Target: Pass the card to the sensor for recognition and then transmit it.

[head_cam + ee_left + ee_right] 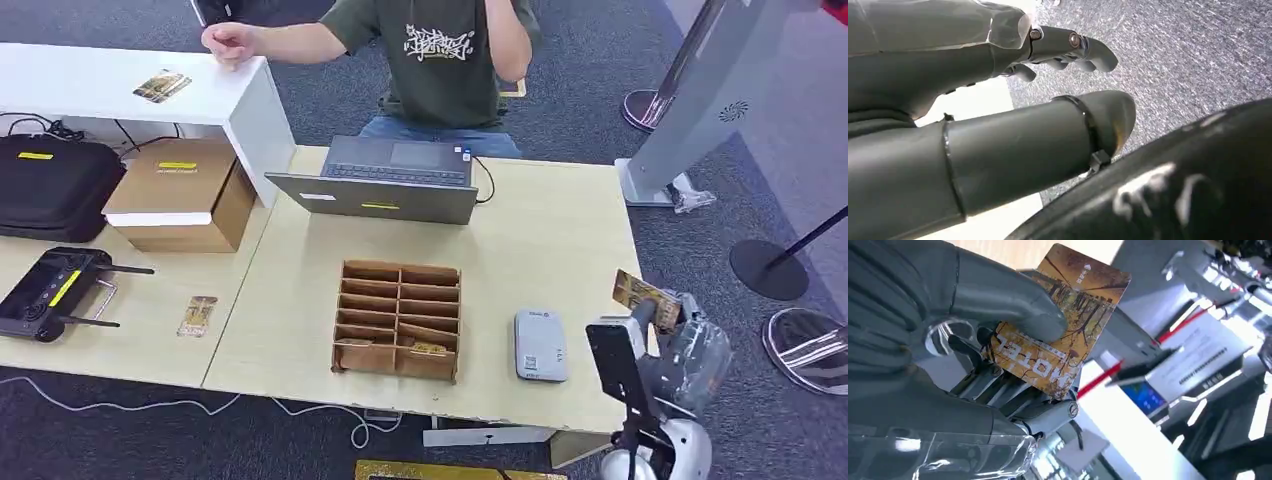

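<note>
My right hand [668, 322] holds a yellow-brown hotel card [640, 296] just past the table's right edge, raised above table height. In the right wrist view the card [1060, 325] is pinched between my thumb [1013, 305] and the fingers [998, 385] beneath it. The grey card sensor [541, 345] lies flat on the table, left of that hand and apart from it. My left hand [998, 105] hangs over grey carpet with its fingers apart and nothing in it.
A cardboard sorting rack [399, 320] with a card in one slot stands mid-table. Behind it is a laptop [385, 180] and a seated person [430, 60]. Another card [197, 316] lies at the left, near a controller [50, 292] and a cardboard box [180, 195].
</note>
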Robot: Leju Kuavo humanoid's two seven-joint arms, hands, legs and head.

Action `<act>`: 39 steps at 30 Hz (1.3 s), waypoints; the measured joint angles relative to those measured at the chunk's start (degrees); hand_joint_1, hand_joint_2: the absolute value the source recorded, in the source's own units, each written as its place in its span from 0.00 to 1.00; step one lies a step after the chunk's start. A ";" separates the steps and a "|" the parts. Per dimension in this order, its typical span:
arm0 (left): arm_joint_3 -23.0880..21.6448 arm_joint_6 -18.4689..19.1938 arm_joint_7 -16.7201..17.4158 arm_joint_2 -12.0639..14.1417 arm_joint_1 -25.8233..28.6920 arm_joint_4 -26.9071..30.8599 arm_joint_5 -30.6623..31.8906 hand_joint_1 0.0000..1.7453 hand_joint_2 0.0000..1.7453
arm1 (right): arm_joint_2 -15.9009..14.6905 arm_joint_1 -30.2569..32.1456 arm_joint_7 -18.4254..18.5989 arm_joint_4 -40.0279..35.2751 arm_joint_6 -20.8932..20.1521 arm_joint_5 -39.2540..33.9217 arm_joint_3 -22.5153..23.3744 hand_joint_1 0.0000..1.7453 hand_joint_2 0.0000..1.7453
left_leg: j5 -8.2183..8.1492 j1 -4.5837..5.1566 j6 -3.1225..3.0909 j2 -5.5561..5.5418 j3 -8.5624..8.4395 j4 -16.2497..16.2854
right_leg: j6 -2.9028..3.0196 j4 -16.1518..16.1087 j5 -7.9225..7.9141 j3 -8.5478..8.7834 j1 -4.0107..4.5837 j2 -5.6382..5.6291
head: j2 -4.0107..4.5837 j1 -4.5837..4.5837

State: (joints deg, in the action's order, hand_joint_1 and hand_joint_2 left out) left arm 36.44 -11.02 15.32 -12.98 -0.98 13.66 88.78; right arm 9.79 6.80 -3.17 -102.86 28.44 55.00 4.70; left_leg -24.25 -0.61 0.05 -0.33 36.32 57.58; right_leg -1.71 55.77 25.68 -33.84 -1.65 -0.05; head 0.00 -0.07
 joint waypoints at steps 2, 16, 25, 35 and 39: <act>0.00 0.20 -0.04 0.00 0.00 0.00 0.00 0.00 0.00 | 0.00 0.12 -0.15 -0.79 1.53 2.03 0.00 1.00 1.00 | 0.00 0.00 0.00 0.00 0.00 0.00 | 0.00 0.00 0.01 0.00 0.00 0.00 | 0.00 0.00; -0.63 0.96 -0.55 0.28 -0.24 0.00 0.00 0.00 0.00 | 1.52 -0.54 -10.11 -3.12 10.05 30.57 4.62 1.00 1.00 | -0.03 0.00 0.02 0.00 -0.05 0.00 | 0.01 0.00 0.04 0.03 0.00 -0.01 | 0.00 -0.02; -0.63 0.83 -1.44 0.48 -0.29 0.00 -0.02 0.00 0.00 | 6.64 -3.16 -26.47 -5.20 10.05 30.57 16.37 1.00 1.00 | -0.06 0.00 0.00 -0.01 -0.09 0.00 | 0.01 0.00 0.06 0.12 0.00 0.01 | 0.00 0.02; -0.70 0.61 -2.05 0.61 -0.30 0.00 -1.32 0.00 0.00 | 5.90 -5.42 -19.18 -2.09 10.03 30.62 14.75 1.00 1.00 | -0.07 0.00 -0.02 0.00 -0.17 0.00 | 0.02 0.02 0.06 0.22 0.01 0.00 | 0.00 0.02; -5.92 0.39 -1.62 1.01 -0.23 -0.02 -8.57 0.00 0.00 | 0.52 -9.40 -7.16 2.24 10.03 30.62 7.51 1.00 1.00 | -0.06 -0.01 -0.01 0.03 -0.22 0.01 | 0.01 0.04 0.04 0.26 0.01 -0.05 | 0.00 -0.02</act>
State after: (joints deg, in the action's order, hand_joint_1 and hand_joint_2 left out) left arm 30.52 -10.62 13.70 -11.98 -1.21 13.64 80.21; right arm 10.31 -2.59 -10.33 -100.62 38.47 85.61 12.21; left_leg -24.30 -0.62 0.03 -0.29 36.10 57.59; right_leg -1.69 55.82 25.72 -33.58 -1.64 -0.10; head 0.00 -0.09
